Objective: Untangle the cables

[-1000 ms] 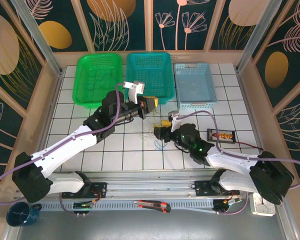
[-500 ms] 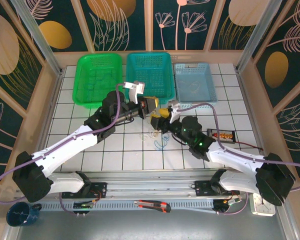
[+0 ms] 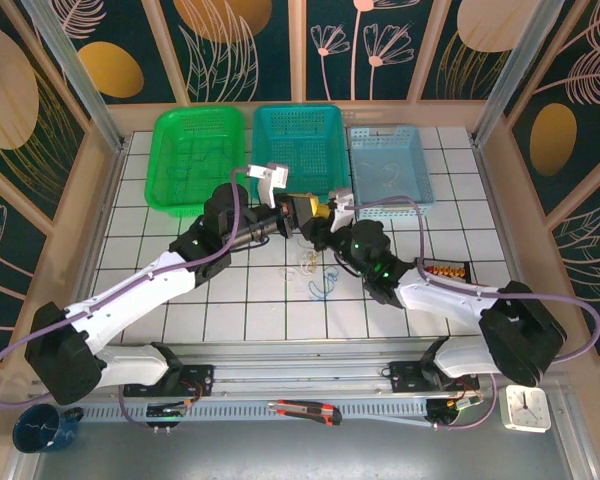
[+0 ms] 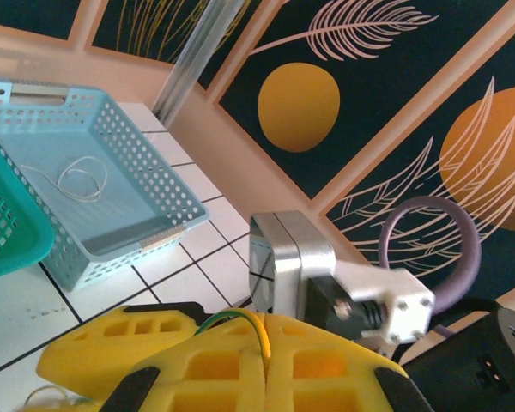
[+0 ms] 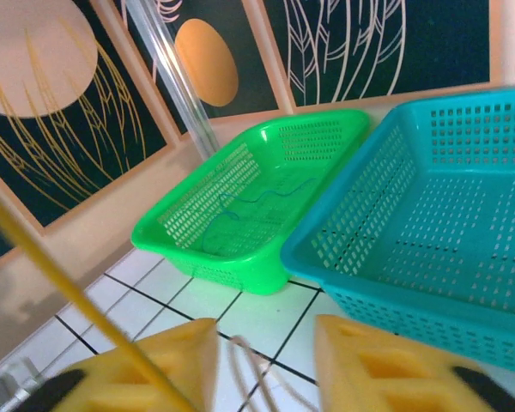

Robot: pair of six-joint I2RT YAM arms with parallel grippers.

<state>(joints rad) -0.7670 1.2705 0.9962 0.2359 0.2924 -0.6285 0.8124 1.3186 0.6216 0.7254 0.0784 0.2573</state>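
A blue loop and tan clump of the cables (image 3: pixel 313 270) lie on the tiles, too thin to trace. Just beyond, the left gripper (image 4: pixel 264 348) is clenched on yellow and green strands. The right gripper (image 5: pixel 262 365) stands parted, with a blurred tan strand in its gap. Farther back sit a green basket (image 5: pixel 240 279), a teal basket (image 5: pixel 395 215) and a blue basket (image 4: pixel 120 249) holding a pale loop (image 4: pixel 73 180).
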